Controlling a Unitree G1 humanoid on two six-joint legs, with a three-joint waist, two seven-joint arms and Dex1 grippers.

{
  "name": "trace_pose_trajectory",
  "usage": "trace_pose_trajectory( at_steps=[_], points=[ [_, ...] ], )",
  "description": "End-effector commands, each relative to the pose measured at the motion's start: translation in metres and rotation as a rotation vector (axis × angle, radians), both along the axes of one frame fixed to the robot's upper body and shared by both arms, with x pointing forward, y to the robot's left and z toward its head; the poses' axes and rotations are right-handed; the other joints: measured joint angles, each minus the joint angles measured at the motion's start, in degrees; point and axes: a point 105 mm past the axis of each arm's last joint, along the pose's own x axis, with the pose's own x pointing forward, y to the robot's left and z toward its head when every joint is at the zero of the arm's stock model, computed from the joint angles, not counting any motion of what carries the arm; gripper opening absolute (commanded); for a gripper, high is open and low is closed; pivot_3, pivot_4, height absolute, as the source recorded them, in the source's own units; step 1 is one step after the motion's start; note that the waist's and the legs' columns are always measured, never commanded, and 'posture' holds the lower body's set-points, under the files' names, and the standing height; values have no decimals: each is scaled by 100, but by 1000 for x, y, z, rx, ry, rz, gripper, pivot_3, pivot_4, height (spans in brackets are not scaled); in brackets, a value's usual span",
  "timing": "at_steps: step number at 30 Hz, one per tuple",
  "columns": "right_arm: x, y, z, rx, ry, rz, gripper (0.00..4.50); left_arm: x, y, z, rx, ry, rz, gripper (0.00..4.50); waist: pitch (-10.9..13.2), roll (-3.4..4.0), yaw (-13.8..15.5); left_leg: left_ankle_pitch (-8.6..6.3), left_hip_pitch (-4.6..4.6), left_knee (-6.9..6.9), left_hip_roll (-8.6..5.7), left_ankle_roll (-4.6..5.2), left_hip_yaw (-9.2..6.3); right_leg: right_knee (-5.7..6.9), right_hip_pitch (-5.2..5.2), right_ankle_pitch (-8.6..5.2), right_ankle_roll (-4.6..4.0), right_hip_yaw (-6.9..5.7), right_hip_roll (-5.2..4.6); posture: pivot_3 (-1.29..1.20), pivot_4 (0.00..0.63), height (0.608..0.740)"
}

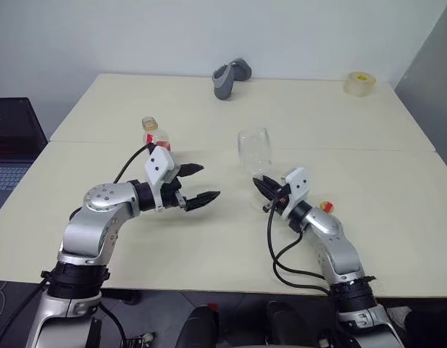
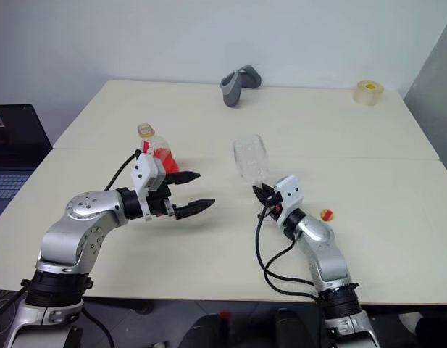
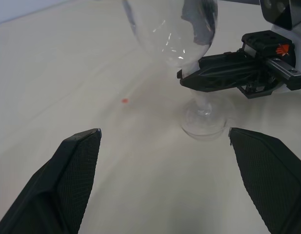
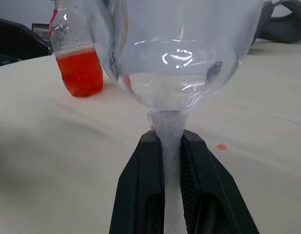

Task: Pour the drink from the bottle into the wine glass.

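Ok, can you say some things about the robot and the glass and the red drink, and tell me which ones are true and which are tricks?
1. The right claw is shut on the stem of the wine glass. True.
2. The wine glass is full of red drink. False: its bowl is clear, and the drink is in the bottle.
3. The left claw is open and holds nothing. True.
4. The bottle has its cap on. False: its neck is open, and a small yellow-and-red cap lies on the table beside the right arm.
5. A roll of tape sits at the table's far corner. True.
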Motion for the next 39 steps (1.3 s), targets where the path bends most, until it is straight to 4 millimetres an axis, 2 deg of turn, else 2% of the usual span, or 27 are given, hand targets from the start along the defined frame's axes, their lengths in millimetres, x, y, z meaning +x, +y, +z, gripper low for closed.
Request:
trace_pose_trajectory(
  at_steps=[1,10,21,23,25,33,34,39],
  points=[
    [-6,-8,-21,-37,73,1,150,-8,-7,7,5,-22,-57,4500,-1,-2,0,0,0,0,0,0,0,0,0,0,0,0,0,0,150,740],
    [-14,-11,-25,-82,74,44,150,-34,-19,8,30,-3,-225,4500,-4,-2,-9,0,6,0,2,0,1,2,4,0,0,1,2,0,150,740],
    [-15,-16,-32,-114,97,54,150,-35,-14,27,87,-104,-180,4500,-5,-3,-14,0,10,-2,4,1,2,1,6,0,0,2,4,0,150,740],
    [-15,-17,-33,-117,102,57,867,-35,-12,29,113,-125,-169,4500,-6,-4,-13,-1,12,-2,5,1,2,1,7,-1,-1,3,5,0,150,740],
    [-16,-18,-34,-122,106,64,1385,-35,-11,32,115,-140,-159,4500,-4,-1,-4,-1,11,-2,4,1,0,1,8,-1,-1,1,5,0,150,740],
    [-15,-22,-35,-131,114,60,4233,-35,-15,42,99,-172,-149,4500,-2,2,-12,-1,3,-2,5,1,1,1,0,-2,-2,2,6,0,150,740],
    [-15,-23,-35,-132,114,59,4467,-35,-16,44,97,-178,-149,4500,-2,2,-12,0,3,-1,4,1,2,1,0,-2,-2,2,6,0,150,740],
    [-15,-27,-36,-144,116,55,4467,-34,-17,50,93,-190,-146,4500,-2,2,-12,-1,2,-1,4,1,2,1,1,-2,-2,1,6,0,150,740]
  ],
)
